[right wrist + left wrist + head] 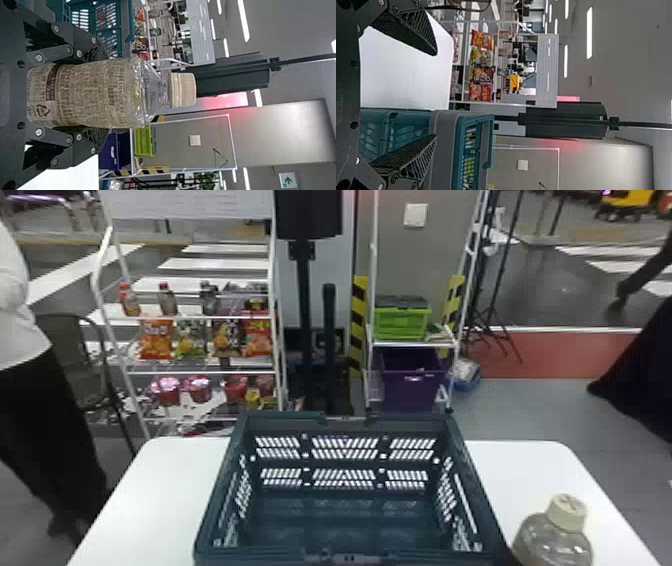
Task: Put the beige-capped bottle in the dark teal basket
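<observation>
Right hand (97,95): clamped around the clear plastic, beige-capped bottle (91,93).
Bottle: upright between my fingers.
Dark teal openwork plastic basket (481,490): just left of that hand, on the white table (170,490).
Left hand (435,95): my fingers spread apart.

Your dark teal rectangular plastic basket (280,429) sits on the white, round-cornered bench (155,495). Clear plastic beige-capped bottle (550,542): right of it. Behind bench, your left: white metal-framed shelf (200,318). Right of that: white metal rack (412,345), boxy green plastic crate (400,325) above boxy purple plastic bin (412,395).
</observation>
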`<state>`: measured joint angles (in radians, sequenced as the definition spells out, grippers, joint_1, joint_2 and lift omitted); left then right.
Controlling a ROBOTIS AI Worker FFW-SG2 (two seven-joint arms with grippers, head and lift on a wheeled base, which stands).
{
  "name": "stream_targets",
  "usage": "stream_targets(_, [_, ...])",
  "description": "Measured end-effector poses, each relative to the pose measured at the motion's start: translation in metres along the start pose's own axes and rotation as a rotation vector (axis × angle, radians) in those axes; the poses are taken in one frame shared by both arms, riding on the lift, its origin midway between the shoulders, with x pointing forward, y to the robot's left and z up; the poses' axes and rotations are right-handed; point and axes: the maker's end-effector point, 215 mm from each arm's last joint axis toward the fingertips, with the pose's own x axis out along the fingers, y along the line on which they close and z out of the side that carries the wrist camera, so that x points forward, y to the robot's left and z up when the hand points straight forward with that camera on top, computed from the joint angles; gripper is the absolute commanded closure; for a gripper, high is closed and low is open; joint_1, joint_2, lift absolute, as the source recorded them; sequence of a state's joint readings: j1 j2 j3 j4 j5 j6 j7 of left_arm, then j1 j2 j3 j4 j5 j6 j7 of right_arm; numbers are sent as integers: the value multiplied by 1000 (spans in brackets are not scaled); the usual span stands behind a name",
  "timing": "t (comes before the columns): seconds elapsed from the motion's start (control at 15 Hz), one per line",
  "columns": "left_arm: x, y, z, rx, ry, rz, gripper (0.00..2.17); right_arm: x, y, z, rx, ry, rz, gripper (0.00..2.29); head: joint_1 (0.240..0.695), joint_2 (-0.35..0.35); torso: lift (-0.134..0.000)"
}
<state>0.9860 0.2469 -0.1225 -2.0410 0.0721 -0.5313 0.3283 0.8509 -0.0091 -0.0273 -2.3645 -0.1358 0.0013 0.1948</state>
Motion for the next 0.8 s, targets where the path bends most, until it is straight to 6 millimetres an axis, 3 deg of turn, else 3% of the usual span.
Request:
stream_targets(0.27, [2,1,-1,-1,0,3,154,37,6,4,13,83,8,2196,499,0,0])
stream_targets(0.8, [3,7,-7,4,13,9,154,104,45,-24,-28,365,43,2196,499,0,0])
